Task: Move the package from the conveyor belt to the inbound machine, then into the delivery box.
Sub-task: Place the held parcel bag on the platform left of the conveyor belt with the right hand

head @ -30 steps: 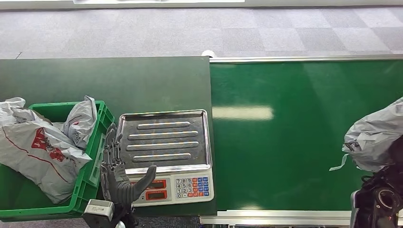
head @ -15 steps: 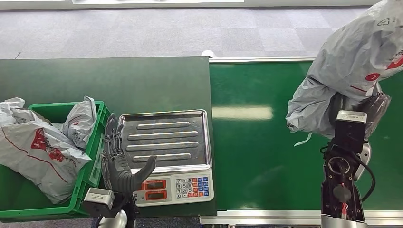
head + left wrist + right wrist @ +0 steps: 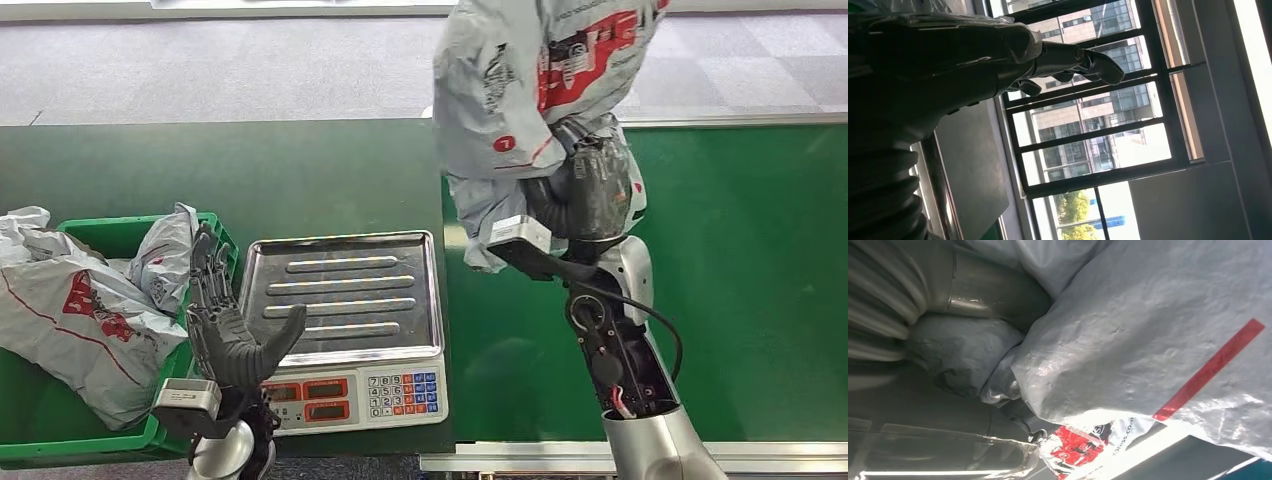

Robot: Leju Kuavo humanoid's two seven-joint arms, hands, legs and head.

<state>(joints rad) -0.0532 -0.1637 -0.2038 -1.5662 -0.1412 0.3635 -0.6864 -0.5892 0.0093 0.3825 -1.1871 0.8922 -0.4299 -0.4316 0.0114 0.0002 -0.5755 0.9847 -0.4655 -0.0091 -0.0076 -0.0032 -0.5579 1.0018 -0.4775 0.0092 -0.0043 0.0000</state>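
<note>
Your right hand (image 3: 585, 195) carried the package (image 3: 530, 80) leftward off the conveyor belt (image 3: 740, 290); it was grasped aloft, just right of the scale (image 3: 345, 300), so weighing came next. Your left hand (image 3: 228, 330) rose slightly, fingers spread, holding nothing. The package's upper end was cut off, and it hid the gripping fingers.

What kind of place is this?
Probably a parcel sorting station: a green conveyor belt, a weighing scale with keypad, and a green crate holding grey parcel bags.
</note>
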